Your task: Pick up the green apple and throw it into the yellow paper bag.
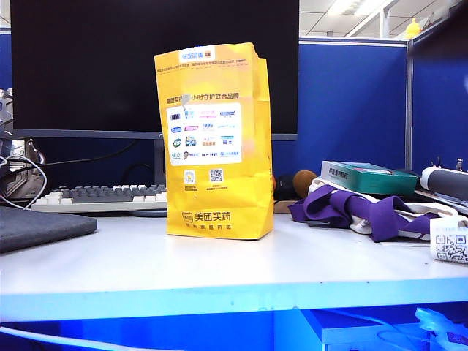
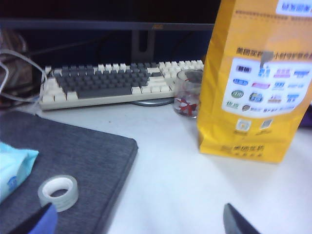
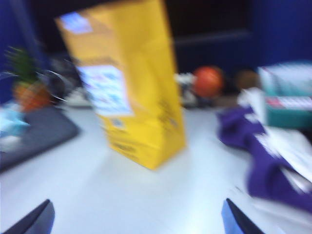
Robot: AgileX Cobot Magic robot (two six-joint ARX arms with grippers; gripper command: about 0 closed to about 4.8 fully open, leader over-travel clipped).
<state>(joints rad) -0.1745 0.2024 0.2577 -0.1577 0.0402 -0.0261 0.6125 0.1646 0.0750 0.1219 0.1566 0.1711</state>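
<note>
While both tools hang over the near bench, I see each with fingers spread wide, nothing between them: left tool (image 2: 136, 224), right tool (image 3: 136, 219). Neither shows in the exterior view. Yellow paper bag (image 1: 216, 142) stands upright mid-bench (image 1: 219, 270), well apart from both. Green apple isn't visible in any view. Left of the bag: dark mat (image 2: 73, 165) carrying a tape roll (image 2: 58, 192). Behind it: keyboard (image 2: 112, 83), small glass (image 2: 187, 93). Right: purple cloth (image 1: 358, 208), teal box (image 1: 369, 178).
</note>
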